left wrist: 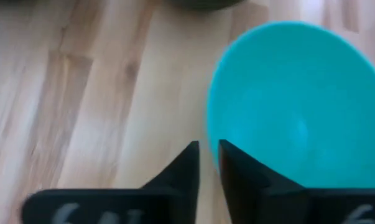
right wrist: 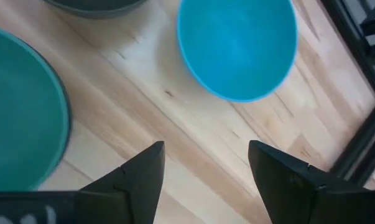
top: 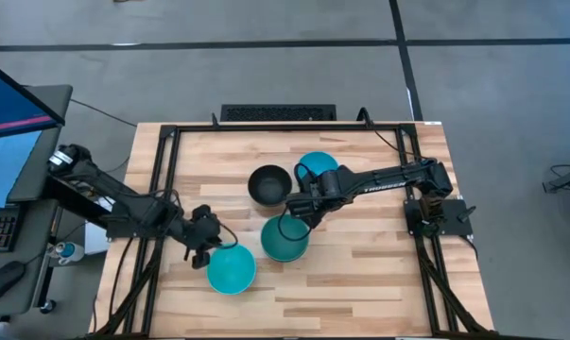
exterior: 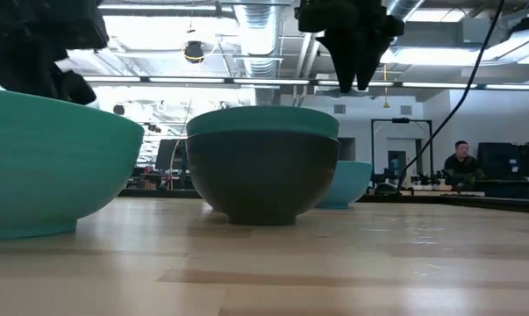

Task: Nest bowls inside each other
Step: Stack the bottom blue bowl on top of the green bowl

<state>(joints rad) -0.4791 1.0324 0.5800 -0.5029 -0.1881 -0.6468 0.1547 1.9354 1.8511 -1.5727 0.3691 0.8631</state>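
Seen from above, a wooden table [top: 360,283] holds four visible bowl positions near frame centre. A black bowl [top: 269,184] sits upper centre, a cyan bowl [top: 320,166] just to its right. A teal-green bowl [top: 285,239], nested in a dark bowl, sits below them. Another cyan bowl [top: 232,268] lies lower left. The left gripper [top: 203,247] hovers just above that bowl's rim, fingers nearly together. The right gripper [top: 302,210] hovers spread over the teal stack. The bowls look light, stiff and smooth; the thin rim is probably the best hold.
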